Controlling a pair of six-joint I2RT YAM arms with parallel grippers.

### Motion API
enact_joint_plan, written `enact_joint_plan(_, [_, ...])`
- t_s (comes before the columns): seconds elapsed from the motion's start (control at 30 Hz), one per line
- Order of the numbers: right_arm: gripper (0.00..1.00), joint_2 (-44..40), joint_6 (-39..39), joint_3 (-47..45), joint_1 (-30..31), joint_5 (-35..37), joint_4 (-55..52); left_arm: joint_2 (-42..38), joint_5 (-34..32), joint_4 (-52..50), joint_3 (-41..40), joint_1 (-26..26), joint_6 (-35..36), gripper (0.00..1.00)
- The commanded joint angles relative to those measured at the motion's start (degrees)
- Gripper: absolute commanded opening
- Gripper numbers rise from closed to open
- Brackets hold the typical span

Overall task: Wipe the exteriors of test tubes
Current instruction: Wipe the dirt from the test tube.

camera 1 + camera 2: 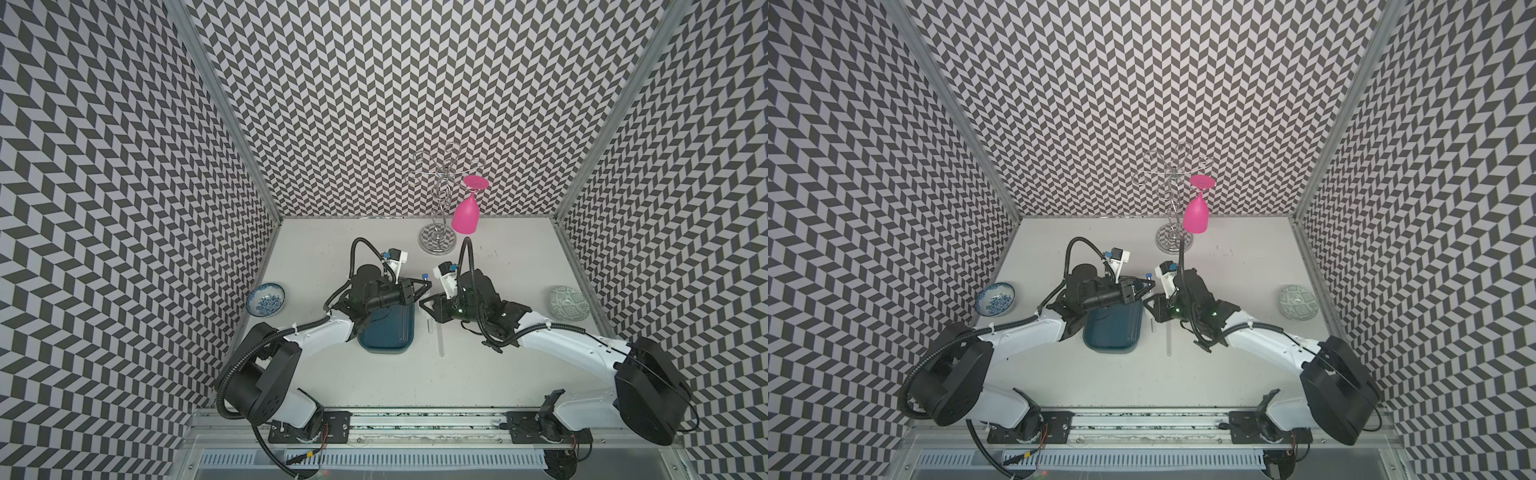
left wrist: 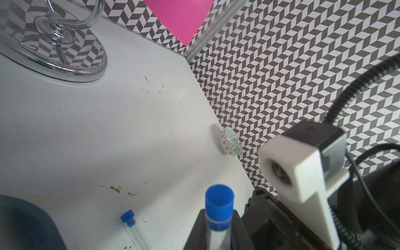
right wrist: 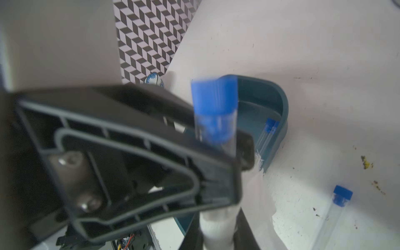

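Note:
My left gripper is shut on a clear test tube just below its blue cap, which also shows in a top view. My right gripper holds a white tissue wad and sits right under the left one, tip to tip with it in a top view. The lower part of the held tube is wrapped in the tissue, its end showing below. Another capped tube lies on the table right of the teal tray. Two more lie inside the tray.
A chrome wire rack with a pink glass hanging upside down stands at the back. A blue-patterned bowl sits at the left edge and a green-patterned bowl at the right edge. Patterned walls close three sides.

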Motion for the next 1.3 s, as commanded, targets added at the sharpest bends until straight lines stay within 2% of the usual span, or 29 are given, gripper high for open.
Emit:
enact_joint_plan(0.0, [0.20,-1.1,2.1,-3.8,1.9,1.9,1.5,-1.4,-0.3,1.0,1.8,-0.2,-0.6,0.19])
enact_joint_plan(0.2, [0.18,-1.7,3.5,-5.5,3.2,2.2,2.7,-1.7,-0.2,1.2,1.4,-0.2,-0.7,0.19])
enact_joint_plan(0.43, [0.17,0.1,-0.5,3.9,2.9,7.5,-0.1,-2.2,0.0,1.1,0.9,-0.2,-0.7,0.19])
enact_joint_plan(0.7, [0.18,4.1,-4.3,11.0,1.9,7.1,-2.2,-2.8,0.2,0.9,0.4,-0.1,-0.6,0.19])
enact_joint_plan(1.07, [0.24,-0.1,-4.4,5.5,1.4,0.9,1.5,-3.1,0.4,1.1,-0.1,0.1,-0.6,0.19])
enact_joint_plan(1.27, [0.24,-0.9,-5.2,4.0,0.9,0.8,0.2,-2.7,2.6,1.8,0.0,0.2,-0.6,0.19])
